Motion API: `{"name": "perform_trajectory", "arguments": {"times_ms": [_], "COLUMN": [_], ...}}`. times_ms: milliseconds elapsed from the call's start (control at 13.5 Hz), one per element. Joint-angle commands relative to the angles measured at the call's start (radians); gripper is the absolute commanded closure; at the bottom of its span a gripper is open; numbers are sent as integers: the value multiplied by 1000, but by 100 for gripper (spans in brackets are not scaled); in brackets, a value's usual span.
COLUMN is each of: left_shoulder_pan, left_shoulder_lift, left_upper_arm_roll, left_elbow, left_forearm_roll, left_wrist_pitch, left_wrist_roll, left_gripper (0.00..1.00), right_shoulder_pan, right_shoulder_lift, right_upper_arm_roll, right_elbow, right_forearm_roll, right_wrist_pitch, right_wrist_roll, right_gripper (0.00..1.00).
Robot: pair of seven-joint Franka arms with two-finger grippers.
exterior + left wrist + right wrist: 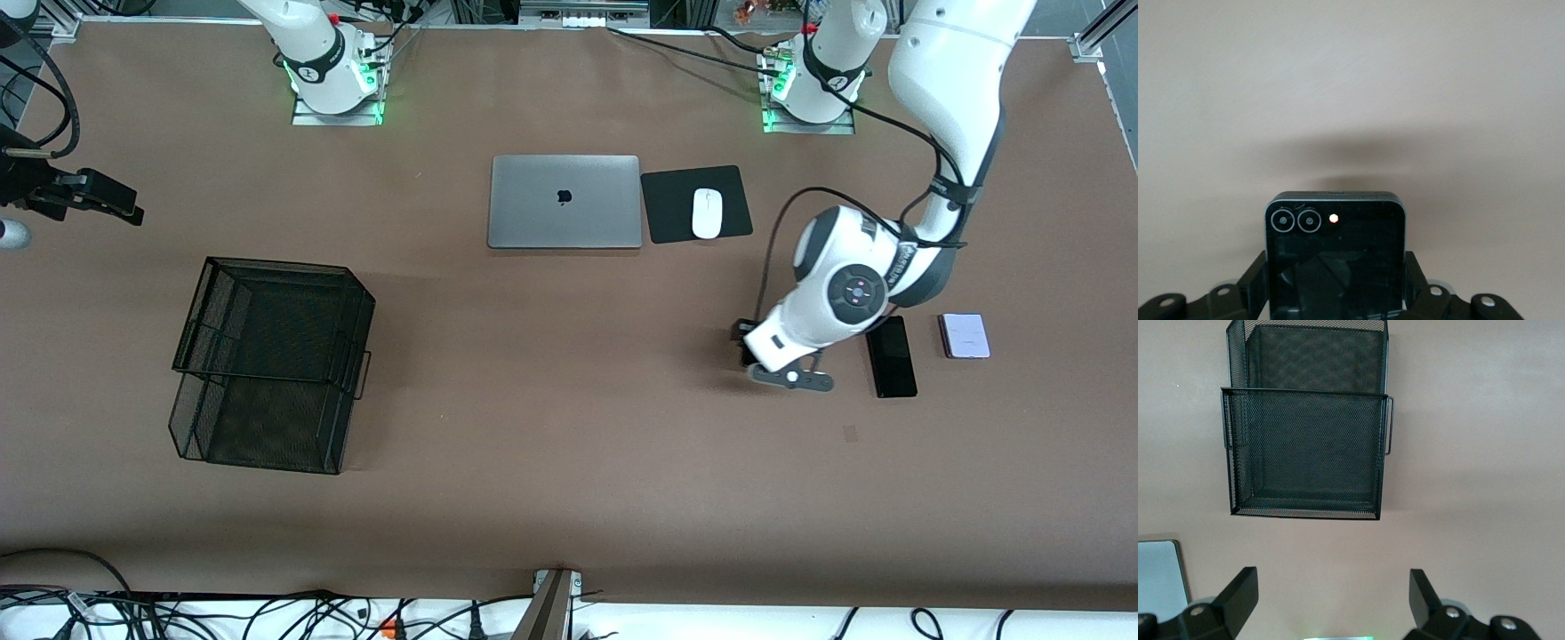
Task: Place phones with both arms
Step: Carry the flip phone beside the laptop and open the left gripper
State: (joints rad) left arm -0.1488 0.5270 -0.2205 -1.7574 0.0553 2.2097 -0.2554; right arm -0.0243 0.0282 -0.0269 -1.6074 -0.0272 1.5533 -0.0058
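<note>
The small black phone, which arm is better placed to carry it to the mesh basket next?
Left. The left gripper already has its fingers around the small black phone, beside the longer black phone. The right gripper waits open and empty, up near the mesh basket.

Brown table (551,427), black mesh basket (267,364), grey laptop (564,202), white mouse (707,213) on black pad (676,191), long black phone (892,357), white-lavender phone (965,336)

Brown table (569,498), laptop (564,202), mousepad (676,209), mesh tray (267,364), two phones (892,356).
</note>
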Motion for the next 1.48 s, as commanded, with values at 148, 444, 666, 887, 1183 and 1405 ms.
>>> {"name": "perform_trajectory", "arguments": {"times_ms": [148, 444, 666, 887, 1183, 1405], "left_shoulder_pan": [-274, -409, -453, -440, -423, -359], "left_shoulder_lift": [167, 356, 380, 319, 128, 36], "left_upper_arm_roll": [3, 12, 15, 35, 176, 269], "left_elbow": [252, 348, 345, 334, 340, 345], "left_forearm_roll": [-31, -32, -19, -17, -15, -15], "left_wrist_pitch": [-35, 219, 317, 222, -207, -402], "left_wrist_roll": [-255, -454, -502, -502, -489, -383], "left_gripper": [99, 99, 1, 0, 0, 0], "right_shoulder_pan": [-9, -11, -11, -11, -9, 47], "right_shoulder_lift": [-11, -11, -11, -10, -2, 1], "right_upper_arm_roll": [4, 5, 4, 5, 7, 16], "right_elbow": [-3, -3, -3, -3, -3, -3], "right_forearm_roll": [21, 21, 21, 21, 23, 29], "right_wrist_pitch": [2, 2, 2, 5, 10, 34], "right_wrist_roll": [-7, -7, -7, -7, -7, -2], "right_gripper": [0, 0, 0, 0, 0, 0]}}
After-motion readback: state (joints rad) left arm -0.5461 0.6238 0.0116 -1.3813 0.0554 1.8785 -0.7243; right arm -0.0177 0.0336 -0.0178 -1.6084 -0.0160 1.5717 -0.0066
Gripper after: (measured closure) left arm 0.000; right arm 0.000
